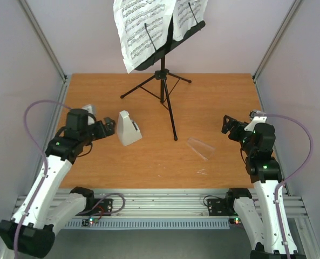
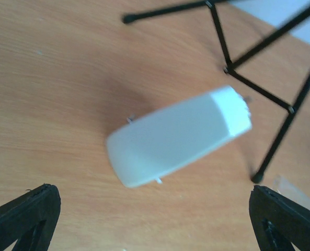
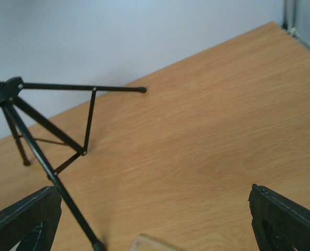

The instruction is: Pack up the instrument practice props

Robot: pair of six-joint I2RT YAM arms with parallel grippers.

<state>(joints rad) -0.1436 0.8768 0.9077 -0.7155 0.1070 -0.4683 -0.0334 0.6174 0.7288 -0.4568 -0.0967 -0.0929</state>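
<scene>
A black tripod music stand (image 1: 165, 81) stands at the back middle of the table, with white sheet-music pages (image 1: 143, 29) on its desk. The pale grey pyramid metronome (image 1: 128, 128) stands left of the stand's front leg; it lies in the middle of the left wrist view (image 2: 178, 137). My left gripper (image 1: 110, 127) is open, just left of the metronome and not touching it. A clear plastic cover (image 1: 201, 147) lies flat right of the front leg; its edge shows in the right wrist view (image 3: 152, 243). My right gripper (image 1: 227, 128) is open and empty, right of the cover.
The stand's legs spread across the back middle (image 1: 173, 127), also visible in the left wrist view (image 2: 272, 94) and the right wrist view (image 3: 45, 157). Grey walls close the back and both sides. An aluminium rail (image 1: 160, 202) runs along the near edge.
</scene>
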